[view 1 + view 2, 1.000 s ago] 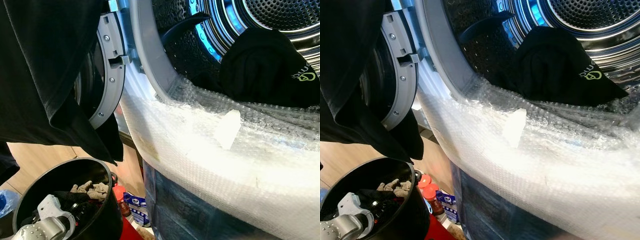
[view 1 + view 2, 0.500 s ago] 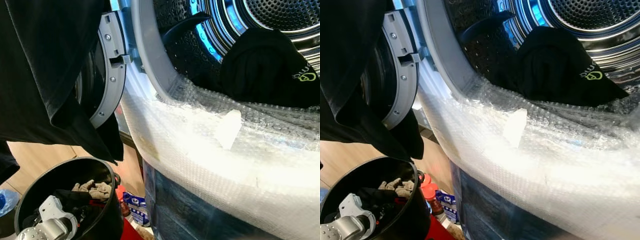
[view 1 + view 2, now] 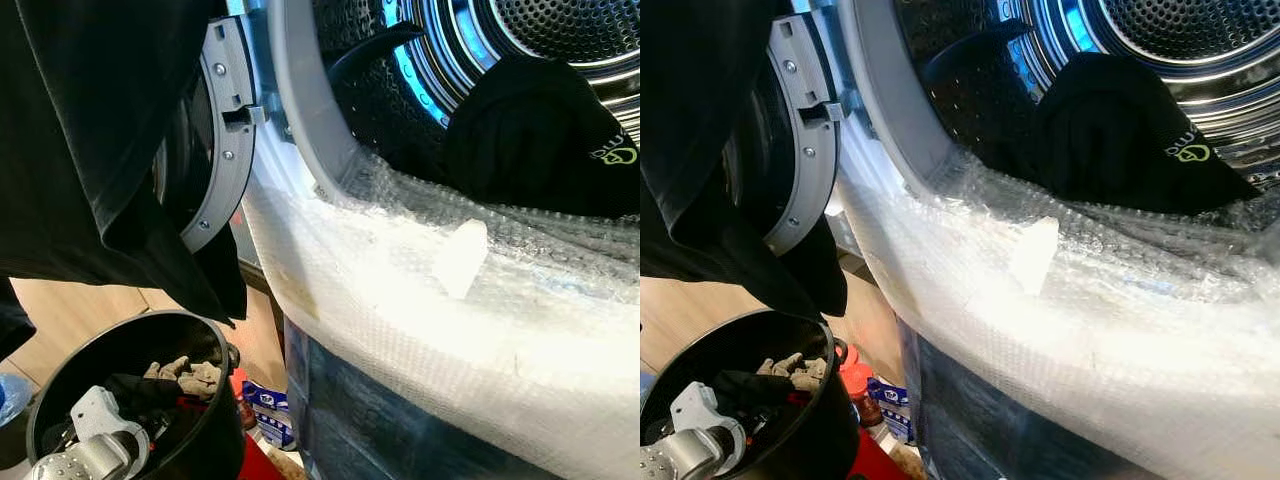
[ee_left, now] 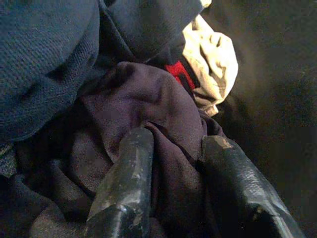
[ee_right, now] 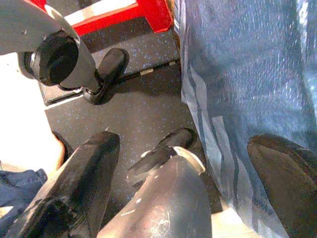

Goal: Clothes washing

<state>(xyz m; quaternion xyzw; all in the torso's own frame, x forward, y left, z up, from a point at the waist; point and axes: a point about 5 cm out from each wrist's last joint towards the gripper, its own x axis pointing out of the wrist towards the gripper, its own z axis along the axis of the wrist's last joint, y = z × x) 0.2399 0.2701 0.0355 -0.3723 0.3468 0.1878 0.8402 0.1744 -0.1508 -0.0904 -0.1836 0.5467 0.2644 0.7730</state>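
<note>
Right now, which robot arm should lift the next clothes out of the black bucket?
Left. The left gripper is down in the black bucket, fingers pinching a dark garment. The right gripper hangs open over the floor.

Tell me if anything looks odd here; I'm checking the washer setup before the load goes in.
Yes: bubble wrap is draped over the washer's door opening rim, below a black garment already in the drum. That padding is unusual on a washer.
</note>
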